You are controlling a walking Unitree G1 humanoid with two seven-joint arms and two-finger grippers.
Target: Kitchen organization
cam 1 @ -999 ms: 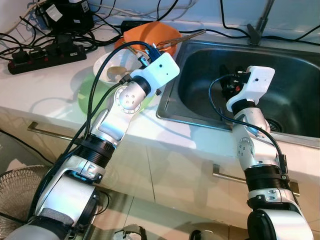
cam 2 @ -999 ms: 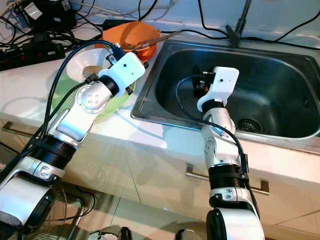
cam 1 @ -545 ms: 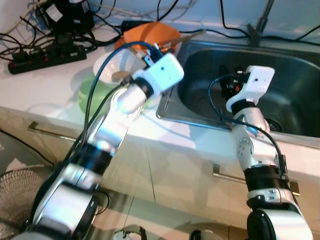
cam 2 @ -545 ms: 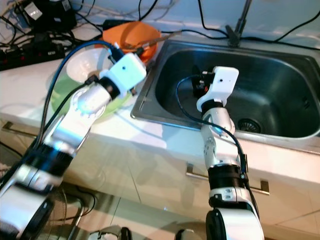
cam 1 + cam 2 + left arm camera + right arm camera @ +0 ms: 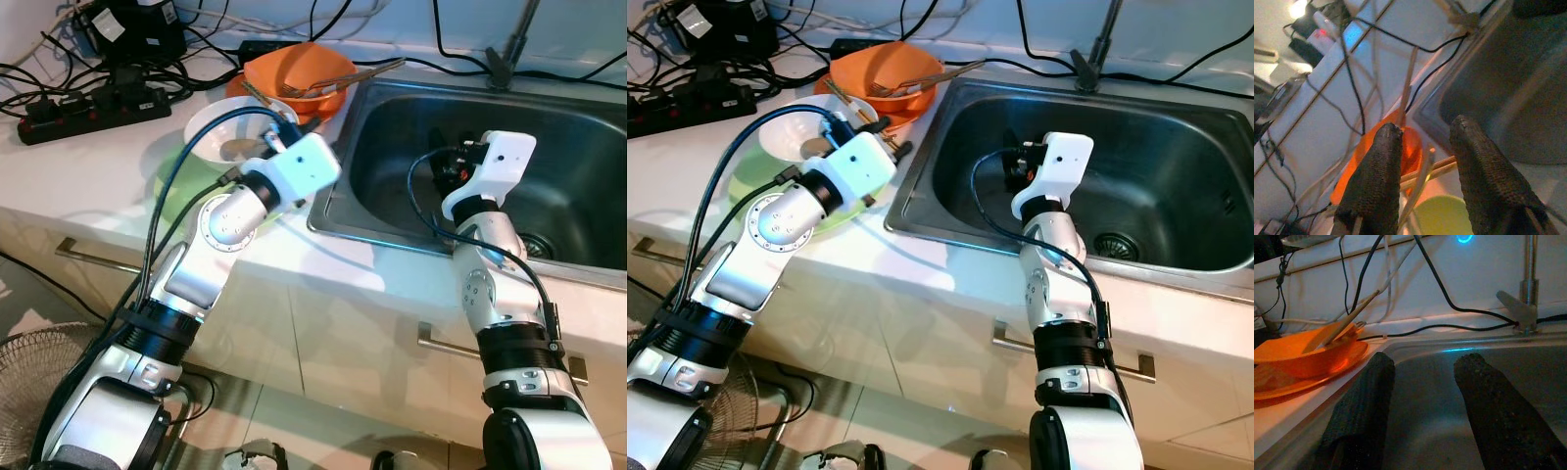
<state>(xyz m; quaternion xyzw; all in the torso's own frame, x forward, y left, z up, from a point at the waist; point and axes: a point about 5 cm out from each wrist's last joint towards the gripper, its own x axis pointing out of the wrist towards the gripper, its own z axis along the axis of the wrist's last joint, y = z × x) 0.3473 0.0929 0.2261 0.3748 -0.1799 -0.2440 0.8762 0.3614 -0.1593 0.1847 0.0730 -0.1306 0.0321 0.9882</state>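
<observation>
Left gripper [image 5: 1422, 161] sits over the white counter's [image 5: 88, 166] edge beside the steel sink [image 5: 578, 147], above the near rim of the stacked dishes. Its 2 black fingers [image 5: 1376, 181] stand spread, nothing between them.

Dishes on the counter, just left of the sink: a white bowl [image 5: 230, 132] nested on a pale green plate [image 5: 176, 191], and behind them an orange bowl on an orange plate [image 5: 299, 73] holding a fork and a wooden spoon or spatula.

Key relation: from the left gripper the orange bowl lies straight ahead and slightly beyond, toward the back wall. The wooden utensil's long axis runs roughly along the fingers in the left wrist view, with its handle overhanging the sink corner. Judgement: the left arm is clearly nearer to the dishes, so it suits the next pick.

Right gripper [image 5: 1422, 396] hangs inside the sink basin, fingers parted and empty, pointed toward the sink's back wall, well apart from the orange bowl.

Black power strip [image 5: 88, 108] and cables lie at the counter's back.
</observation>
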